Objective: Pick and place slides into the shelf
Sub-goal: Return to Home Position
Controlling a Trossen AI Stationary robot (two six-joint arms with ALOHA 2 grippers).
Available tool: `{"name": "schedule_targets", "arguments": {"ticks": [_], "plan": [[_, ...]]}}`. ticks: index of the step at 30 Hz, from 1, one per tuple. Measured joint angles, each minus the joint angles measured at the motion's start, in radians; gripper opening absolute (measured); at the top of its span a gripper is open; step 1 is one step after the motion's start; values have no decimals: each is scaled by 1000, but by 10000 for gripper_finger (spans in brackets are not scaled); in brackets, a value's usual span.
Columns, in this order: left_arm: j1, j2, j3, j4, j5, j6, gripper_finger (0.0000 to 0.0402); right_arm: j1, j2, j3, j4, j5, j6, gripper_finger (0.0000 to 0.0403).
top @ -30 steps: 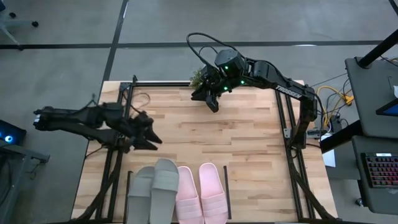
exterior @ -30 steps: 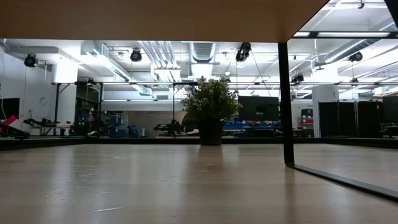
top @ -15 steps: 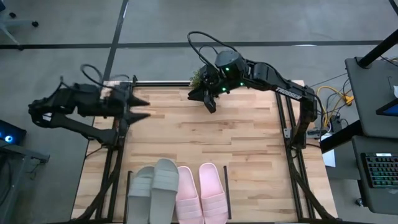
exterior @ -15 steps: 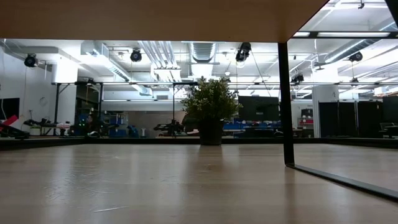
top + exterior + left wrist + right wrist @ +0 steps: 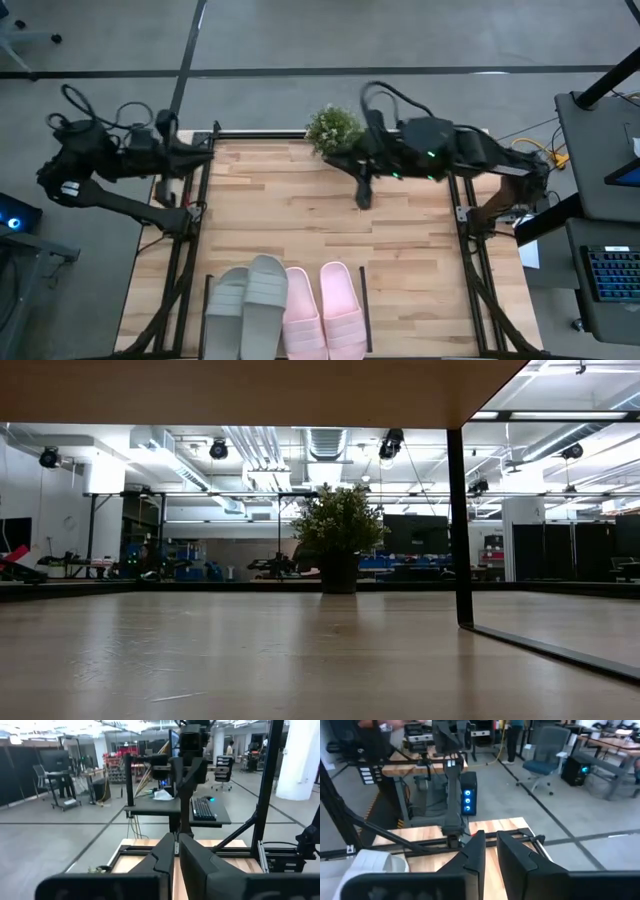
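**Four slides in the shelf, both arms empty at the far side of the table**

The shelf (image 5: 365,310) sits at the table's (image 5: 300,215) near edge, marked by thin black upright bars. Between two of these bars all four slides lie side by side with the grey-green pair's toes pointing toward the far edge and the pink pair's toward the near edge. The grey-green pair (image 5: 250,310) is on the left side. Its right-hand slide sits a little farther in and overlaps its mate. The pink pair (image 5: 325,312) lies just beside it on the right, and the nearer pink slide touches the grey-green one. Any print on the straps is too small to read.

The left gripper (image 5: 203,152) is off the table's far left corner, above the black frame, with its arm folded outside the table. In its wrist view the left gripper's fingers (image 5: 192,865) are pressed almost together, with only a sliver of light between them, and nothing is held. The right gripper (image 5: 362,195) hangs over bare wood just beside a small potted plant (image 5: 333,128) at the far edge. Its fingers (image 5: 472,857) stand a narrow gap apart and grip nothing.

From table height the plant (image 5: 338,530) stands beyond one black upright bar (image 5: 458,520).
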Motion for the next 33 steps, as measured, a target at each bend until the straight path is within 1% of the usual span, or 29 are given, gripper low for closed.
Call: {"name": "schedule_targets", "arguments": {"ticks": [3,7,9,11,13,15,19,20,22,25,27,30,32,33], "plan": [[0,-69,-34,-3,6,17,11,63,-64,-69,1,90,17,35],[0,-187,-98,-17,7,55,1,137,-158,-196,11,250,59,34],[0,-259,-128,-65,-6,49,1,161,-204,-265,37,291,79,33],[1,-328,-165,-99,-18,24,1,174,-245,-343,95,304,87,33],[1,-379,-220,-122,-4,0,0,176,-277,-420,170,304,88,33],[2,-417,-261,-99,10,-7,0,175,-306,-488,241,304,89,33],[2,-492,-351,-92,-11,-16,0,157,-358,-607,337,325,101,33],[2,-506,-384,-65,-5,-22,0,152,-370,-635,355,337,117,33],[2,-533,-467,17,39,-22,0,143,-389,-688,372,355,147,33],[2,-576,-602,194,92,-11,0,136,-418,-755,425,358,168,33],[2,-596,-688,268,93,-6,0,135,-430,-791,474,359,163,33],[2,-615,-796,284,52,-3,0,133,-441,-841,525,358,152,33],[3,-641,-847,281,11,19,0,132,-444,-864,532,358,152,33],[3,-658,-865,281,7,36,0,132,-447,-873,533,358,153,33]]}}
